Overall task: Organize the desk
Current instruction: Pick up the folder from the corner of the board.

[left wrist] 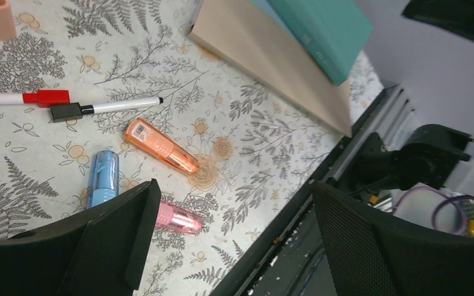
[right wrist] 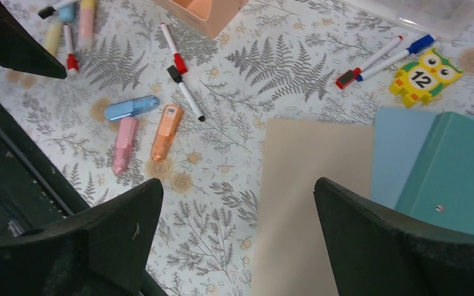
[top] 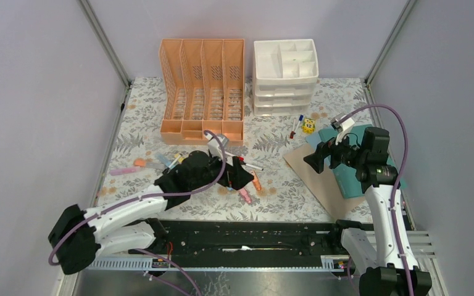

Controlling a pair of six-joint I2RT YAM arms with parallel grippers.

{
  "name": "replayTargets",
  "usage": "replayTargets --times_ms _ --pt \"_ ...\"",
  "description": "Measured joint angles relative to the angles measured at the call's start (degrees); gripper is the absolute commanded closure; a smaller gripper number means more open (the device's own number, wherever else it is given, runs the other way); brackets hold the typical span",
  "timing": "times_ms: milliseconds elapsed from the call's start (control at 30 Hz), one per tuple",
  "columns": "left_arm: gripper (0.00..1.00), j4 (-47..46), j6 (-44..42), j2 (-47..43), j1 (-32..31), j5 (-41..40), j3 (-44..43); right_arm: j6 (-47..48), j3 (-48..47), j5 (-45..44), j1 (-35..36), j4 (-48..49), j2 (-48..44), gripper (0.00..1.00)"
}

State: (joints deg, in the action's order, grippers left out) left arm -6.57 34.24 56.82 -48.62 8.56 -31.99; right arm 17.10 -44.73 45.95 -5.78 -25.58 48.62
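The desk (top: 284, 132) is covered in fern-printed cloth. My left gripper (top: 239, 174) (left wrist: 234, 203) hangs open and empty well above the near middle. An orange highlighter (left wrist: 160, 147), a pink one (left wrist: 182, 219) and a blue one (left wrist: 103, 177) lie beside its left finger, untouched. My right gripper (top: 316, 159) (right wrist: 239, 191) is open and empty over the left edge of a tan folder (right wrist: 315, 197). A teal binder (right wrist: 457, 179) lies on top of the folder's right side.
A peach file rack (top: 202, 92) and a white drawer unit (top: 284, 77) stand at the back. Two markers (right wrist: 182, 80) lie near the rack. Two more markers (right wrist: 376, 58) and an owl card (right wrist: 424, 75) lie by the drawers. Several pens (top: 160, 161) are scattered at left.
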Motion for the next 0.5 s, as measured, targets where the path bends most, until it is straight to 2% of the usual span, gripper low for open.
replayTargets --times_ms 233,500 --pt "0.01 -0.17 -1.64 9.94 -4.35 -5.75 -4.90 1.92 0.00 -3.65 0.00 -1.22 -2.78 0.00" --pt "0.01 -4.22 -0.70 15.37 -5.35 -5.99 -7.39 2.36 0.02 -5.27 0.00 -1.68 -3.04 0.00"
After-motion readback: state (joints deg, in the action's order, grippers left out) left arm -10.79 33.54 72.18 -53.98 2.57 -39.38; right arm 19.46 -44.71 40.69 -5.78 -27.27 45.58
